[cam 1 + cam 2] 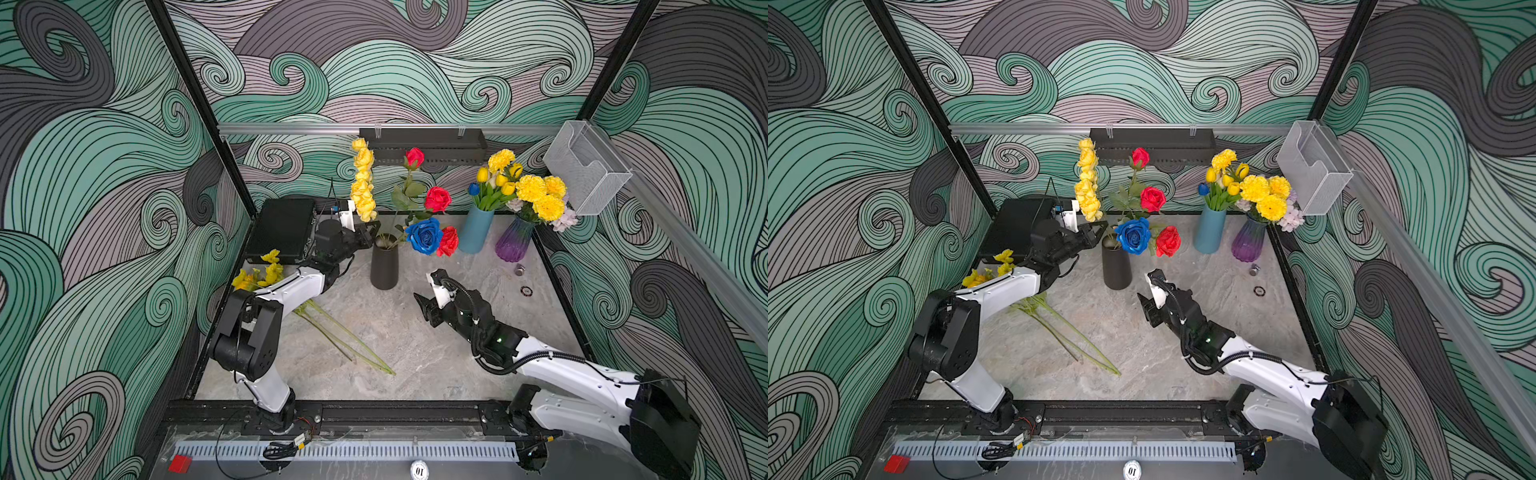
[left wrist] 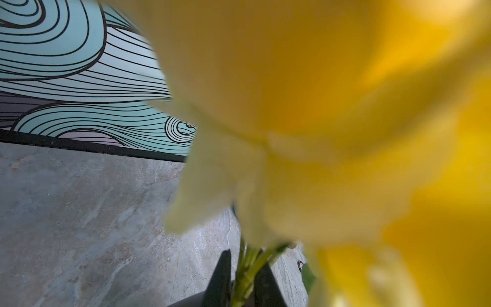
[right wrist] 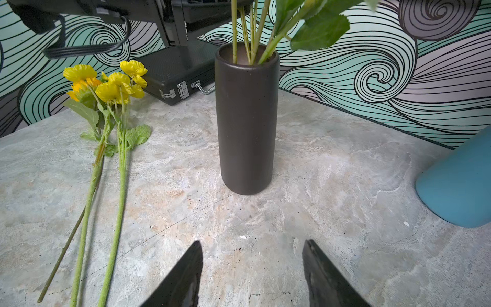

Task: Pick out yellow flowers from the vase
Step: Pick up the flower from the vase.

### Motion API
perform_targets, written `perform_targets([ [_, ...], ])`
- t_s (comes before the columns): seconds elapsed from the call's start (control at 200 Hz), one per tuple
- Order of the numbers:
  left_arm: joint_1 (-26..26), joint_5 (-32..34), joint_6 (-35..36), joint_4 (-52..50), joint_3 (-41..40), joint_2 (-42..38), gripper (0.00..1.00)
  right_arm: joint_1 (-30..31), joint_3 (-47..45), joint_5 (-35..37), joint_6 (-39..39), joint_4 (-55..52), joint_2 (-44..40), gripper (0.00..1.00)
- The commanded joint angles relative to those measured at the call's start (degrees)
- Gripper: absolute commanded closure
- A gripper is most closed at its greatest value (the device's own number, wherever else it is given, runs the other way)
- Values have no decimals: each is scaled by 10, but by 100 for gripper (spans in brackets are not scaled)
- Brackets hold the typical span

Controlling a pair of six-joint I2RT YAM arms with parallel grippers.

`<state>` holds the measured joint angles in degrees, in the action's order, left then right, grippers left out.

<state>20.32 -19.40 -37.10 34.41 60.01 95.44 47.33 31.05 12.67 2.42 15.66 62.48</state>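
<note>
One yellow spray (image 1: 363, 183) — stem pinched in left hand (image 1: 374, 232).

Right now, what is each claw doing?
Left claw: closed on the stem of the yellow rose spray.
Right claw: open, holding nothing.

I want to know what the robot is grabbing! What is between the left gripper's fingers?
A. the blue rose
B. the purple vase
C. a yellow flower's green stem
C: the left wrist view shows the left gripper closed on the green stem under the yellow spray, which rises from the black vase.
</note>
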Motion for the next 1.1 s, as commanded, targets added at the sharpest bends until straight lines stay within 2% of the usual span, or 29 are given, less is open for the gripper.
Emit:
perform_targets([
  [0.0,-4,-5,5,17,15,-1,88,-2,14,-10,8,9,7,40],
  [0.295,-4,-10,13,17,17,-11,96,-4,17,-13,12,10,15,41],
  [0.58,-3,-9,39,-10,21,-43,97,-4,17,-20,12,8,8,41],
  [1.096,6,36,111,-97,33,-122,98,-4,23,-27,12,11,6,40],
])
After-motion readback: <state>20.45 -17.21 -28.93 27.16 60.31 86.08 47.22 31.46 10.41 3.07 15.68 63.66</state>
